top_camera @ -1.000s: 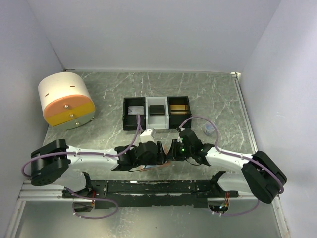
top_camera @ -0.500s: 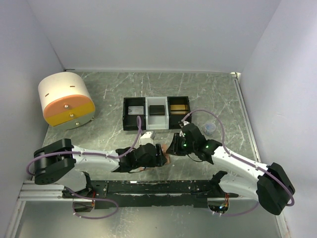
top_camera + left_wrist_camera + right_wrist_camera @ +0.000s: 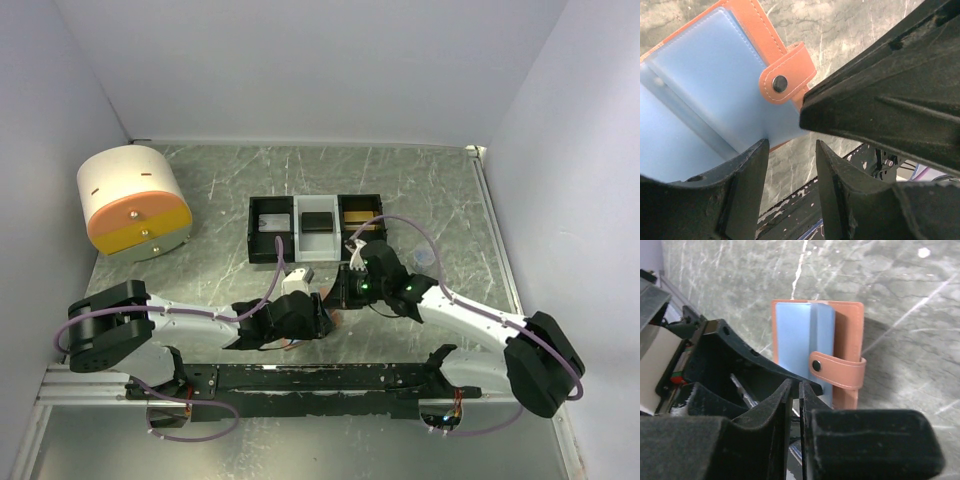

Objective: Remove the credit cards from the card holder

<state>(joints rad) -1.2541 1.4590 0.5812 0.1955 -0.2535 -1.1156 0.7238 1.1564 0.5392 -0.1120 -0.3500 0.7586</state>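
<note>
1. The card holder [image 3: 715, 90] lies open on the table [image 3: 890, 290] with its blue lining up. It sits between the two grippers, nearer the arms than the tray [image 3: 250, 235].
2. It looks light, thin and floppy at the fold, and its plastic sleeves look smooth. It would probably slide or lift when a card is pulled. Pinning the stiffer orange border while the other gripper pinches a card's edge seems the best way to take hold.
3. The left gripper [image 3: 790, 150] is partway open, with table visible between the jaws and the holder's corner at their mouth, unclamped.
4. The right gripper [image 3: 796, 387] is almost closed, leaving only a slit. I cannot tell whether anything thin is pinched.
5. The top view shows only a sliver of orange, but places it relative to the tray. The wrist views show the lining and snap strap [image 3: 785, 80]. No card edge is visible in any view.
</note>
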